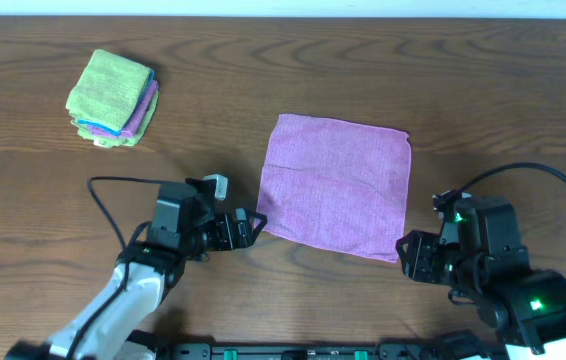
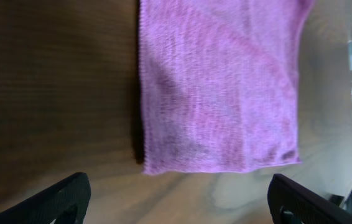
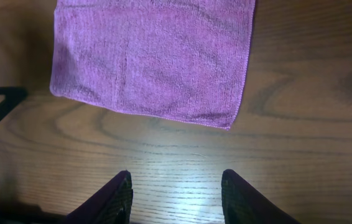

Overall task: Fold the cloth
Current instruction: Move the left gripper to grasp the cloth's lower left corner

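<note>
- Nearest the lens in each wrist view, two dark fingers [image 2: 64, 196] are framing the bottom edge. The left claw [image 2: 177, 184] is spreading its pair wide, close to both sides of the picture. The right claw [image 3: 175, 177] is holding its pair apart with a narrower gap. Only bare wood is showing between the tips of either claw.
- One pink-purple cloth [image 1: 338, 185] is lying flat and unfolded, in a single layer, between the two claws.
- Ahead of the left claw, the cloth [image 2: 219, 87] is reaching up and away, with one near corner sitting just beyond the gap between the fingers.
- Ahead of the right claw, the cloth [image 3: 151, 56] is stretching across the upper part of the view. Its nearest corner is lying just beyond the right-hand finger, apart from the tip.
- From overhead, the left claw [image 1: 253, 225] is pointing at one near corner and the right claw [image 1: 408, 250] is sitting just beside the other. Neither is touching the fabric.
- One small stack of folded cloths [image 1: 113, 98] is resting well beyond the left claw, a lime-green one on top and blue and purple edges showing beneath.
- Two black cables [image 1: 103, 190] are looping out, one from each arm.
- Everything is sitting on one dark wooden table [image 1: 43, 220].
</note>
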